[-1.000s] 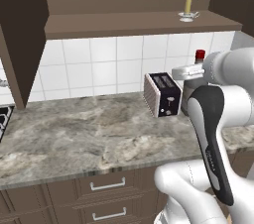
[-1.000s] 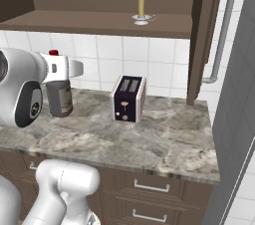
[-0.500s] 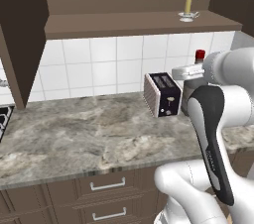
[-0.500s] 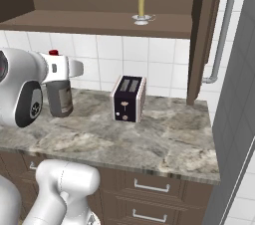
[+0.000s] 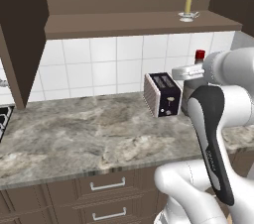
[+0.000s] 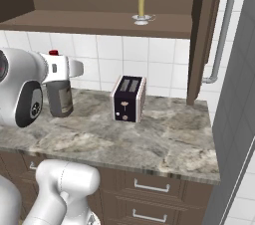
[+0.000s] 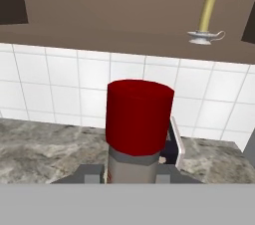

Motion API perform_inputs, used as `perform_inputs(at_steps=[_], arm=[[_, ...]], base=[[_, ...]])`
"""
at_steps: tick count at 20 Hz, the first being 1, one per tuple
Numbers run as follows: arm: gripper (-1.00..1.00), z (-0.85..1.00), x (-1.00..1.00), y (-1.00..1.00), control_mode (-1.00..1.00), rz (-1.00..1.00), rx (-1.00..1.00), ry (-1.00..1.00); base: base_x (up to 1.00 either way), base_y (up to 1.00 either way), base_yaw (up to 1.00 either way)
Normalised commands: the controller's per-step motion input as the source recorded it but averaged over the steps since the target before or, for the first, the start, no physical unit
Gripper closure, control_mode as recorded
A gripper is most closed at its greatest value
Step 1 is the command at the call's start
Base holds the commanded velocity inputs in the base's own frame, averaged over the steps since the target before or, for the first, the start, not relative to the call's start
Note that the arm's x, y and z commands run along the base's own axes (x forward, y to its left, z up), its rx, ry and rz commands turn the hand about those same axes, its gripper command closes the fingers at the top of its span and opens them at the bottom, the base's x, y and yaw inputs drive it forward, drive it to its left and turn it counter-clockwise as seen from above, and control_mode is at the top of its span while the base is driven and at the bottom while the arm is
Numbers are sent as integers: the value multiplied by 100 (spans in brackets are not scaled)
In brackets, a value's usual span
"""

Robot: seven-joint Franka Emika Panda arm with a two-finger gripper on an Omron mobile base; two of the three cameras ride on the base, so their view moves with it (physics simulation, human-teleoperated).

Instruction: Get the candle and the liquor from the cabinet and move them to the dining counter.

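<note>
A: Gripper [image 6: 59, 72]? State?

B: Jaws closed partway around the neck of the liquor [image 6: 60, 97], just under the red cap [image 7: 139, 117]. Bottle upright, held in front of the white tiled wall [image 6: 149, 59]. From the right base view its base sits level with or just over the marble worktop [image 6: 149, 137]; cannot tell whether it touches.

A: Position relative to the toaster [image 6: 129, 98]?

B: In the right base view, bottle left of the toaster, near it, not touching. In the left base view, bottle [image 5: 198, 59] mostly hidden behind the arm, cap showing above the wrist, toaster [image 5: 161, 94] just left of it.

A: Candle?

B: The candle [image 6: 142, 6] stands upright in its white holder on the shelf of the cabinet [image 6: 99, 22], above and right of the bottle. Cabinet door [image 6: 201, 35] open at the right, silver bar handle [image 6: 221, 30] facing out. Hand view has the candle [image 7: 206, 15] upper right, past the cap.
</note>
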Motion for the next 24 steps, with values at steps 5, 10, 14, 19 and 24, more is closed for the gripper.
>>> perform_inputs(at_steps=[5, 10, 14, 19, 24], arm=[[100, 0, 0, 0, -100, 0, 0, 0], [100, 0, 0, 0, -100, 0, 0, 0], [100, 0, 0, 0, -100, 0, 0, 0], [100, 0, 0, 0, 100, 0, 0, 0], [100, 0, 0, 0, 100, 0, 0, 0]], base=[[0, 0, 0], [0, 0, 0], [0, 0, 0], [-10, 0, 0], [-86, 0, 0]])
